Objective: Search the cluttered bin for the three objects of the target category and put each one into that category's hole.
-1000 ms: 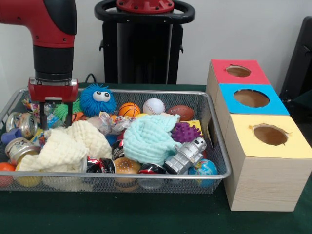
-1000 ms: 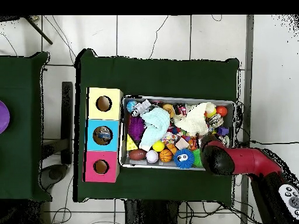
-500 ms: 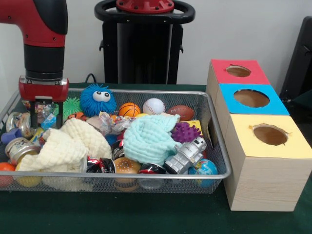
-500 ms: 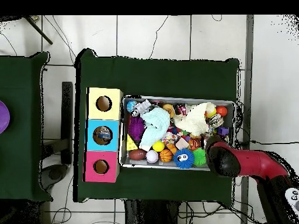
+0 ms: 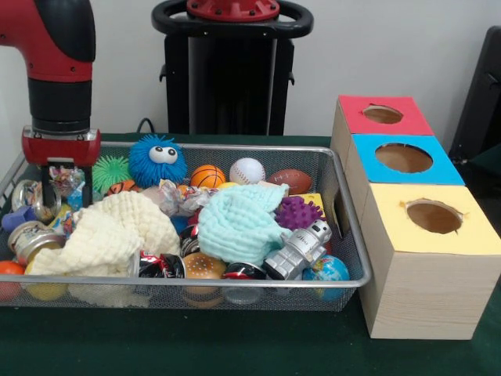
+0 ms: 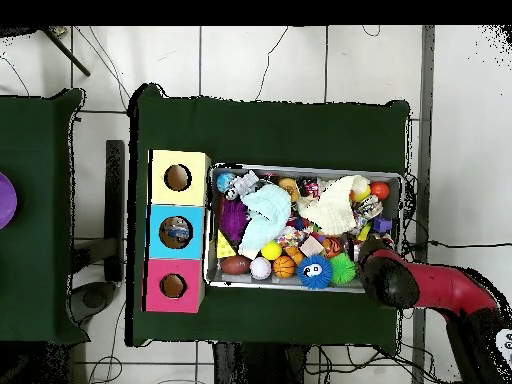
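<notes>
On the green table, your gripper point(image 5: 61, 185) is hanging over the left end of the wire bin point(image 5: 356, 235), open and holding nothing.

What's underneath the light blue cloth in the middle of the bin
A hamburger toy, a dark can and a silver robot figure poke out beneath the mint cloth. A purple spiky ball sits beside it. Anything directly under the cloth is covered.
</notes>
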